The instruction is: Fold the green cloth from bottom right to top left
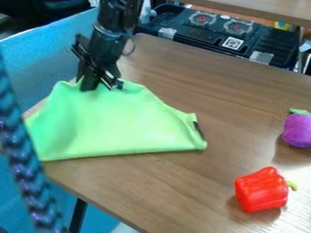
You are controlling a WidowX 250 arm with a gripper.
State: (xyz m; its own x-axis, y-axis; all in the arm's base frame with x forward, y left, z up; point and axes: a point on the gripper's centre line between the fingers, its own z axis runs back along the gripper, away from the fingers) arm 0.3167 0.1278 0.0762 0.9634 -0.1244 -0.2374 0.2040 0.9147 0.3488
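The black gripper (pixel 101 85) hangs down at the upper left, over the top edge of the green cloth (pixel 115 125), and its lower end touches or overlaps the fabric there. The cloth lies on the left part of the table, with a long straight edge towards the front and a narrower, rumpled top around the gripper. Its right corner carries a small dark tag. Part of the cloth's top edge is hidden behind the gripper.
A red toy pepper (pixel 262 190) lies at the front right of the wooden table (pixel 213 91), and a purple toy vegetable (pixel 298 130) at the right edge. A black case (pixel 224 34) stands behind the table. A blurred braided cord (pixel 21 154) crosses the left foreground.
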